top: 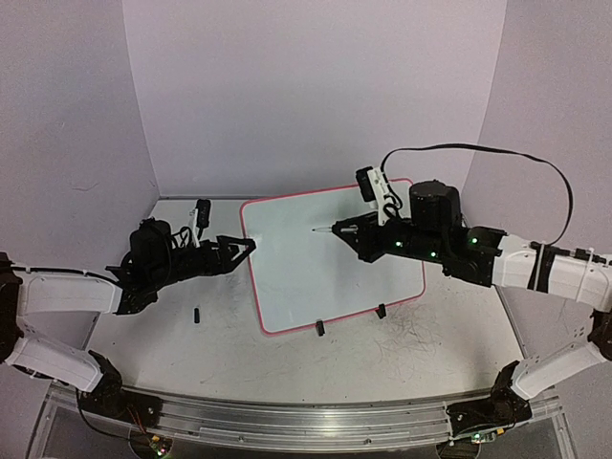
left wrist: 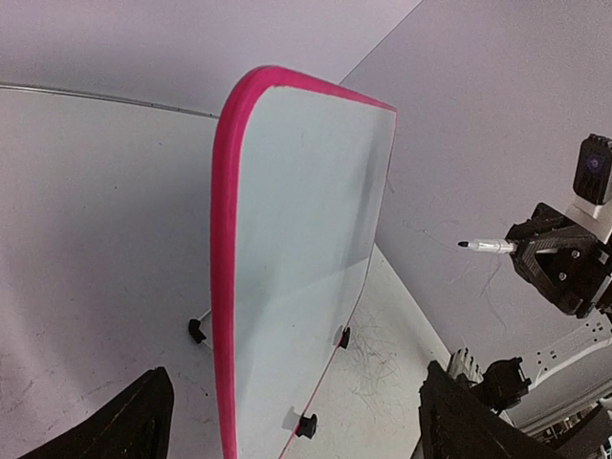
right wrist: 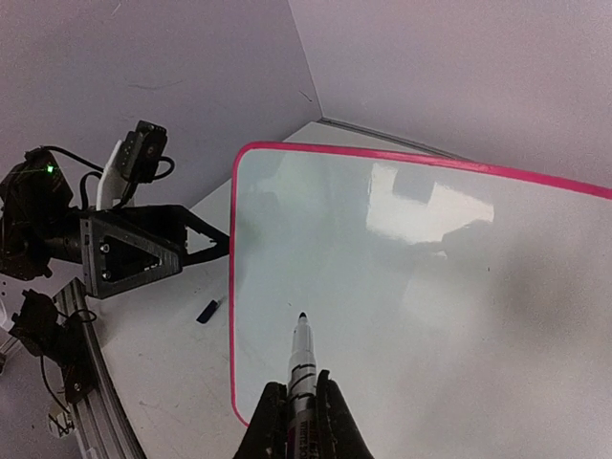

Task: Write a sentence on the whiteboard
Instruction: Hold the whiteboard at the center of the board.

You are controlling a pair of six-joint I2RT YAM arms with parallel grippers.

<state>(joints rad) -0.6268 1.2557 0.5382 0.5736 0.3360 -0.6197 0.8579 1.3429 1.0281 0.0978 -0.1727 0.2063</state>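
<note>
1. Whiteboard [top: 325, 258]: blank, on bench [top: 430, 335] centre.
2. Left gripper [top: 247, 246]: spread, at board's left edge.
3. Right gripper [right wrist: 299, 394]: pinching marker [right wrist: 302, 349], tip poised over surface.
4. Step: sentence unstarted; next move likely calls for lowering tip to contact.

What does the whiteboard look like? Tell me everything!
The whiteboard is glossy white with rounded corners, a thin pink-red rim and small black clip feet. It rests on the scuffed table with nothing written on it. The left gripper stands open at its left edge; the right gripper holds a marker just above it.
</note>
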